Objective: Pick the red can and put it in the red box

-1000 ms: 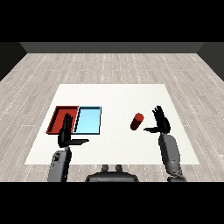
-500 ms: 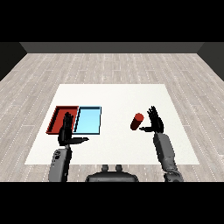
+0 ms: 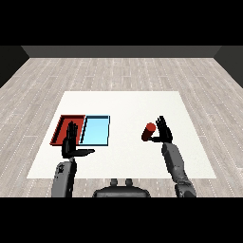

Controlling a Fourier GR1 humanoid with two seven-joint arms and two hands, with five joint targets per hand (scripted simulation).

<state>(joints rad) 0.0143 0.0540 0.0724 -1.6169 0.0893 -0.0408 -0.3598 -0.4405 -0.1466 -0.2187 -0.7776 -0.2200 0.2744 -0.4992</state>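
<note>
The red can (image 3: pixel 149 132) stands upright on the white bench (image 3: pixel 128 107), just to the left of the right hand (image 3: pixel 163 133) and close against its fingers. That hand is released, its fingers straight and raised, not curled round the can. The left hand (image 3: pixel 71 144) is likewise released, fingers upright and thumb stretched sideways. Just beyond it lie the red tray (image 3: pixel 62 128) and, touching that tray's right side, the light blue tray (image 3: pixel 96 130).
</note>
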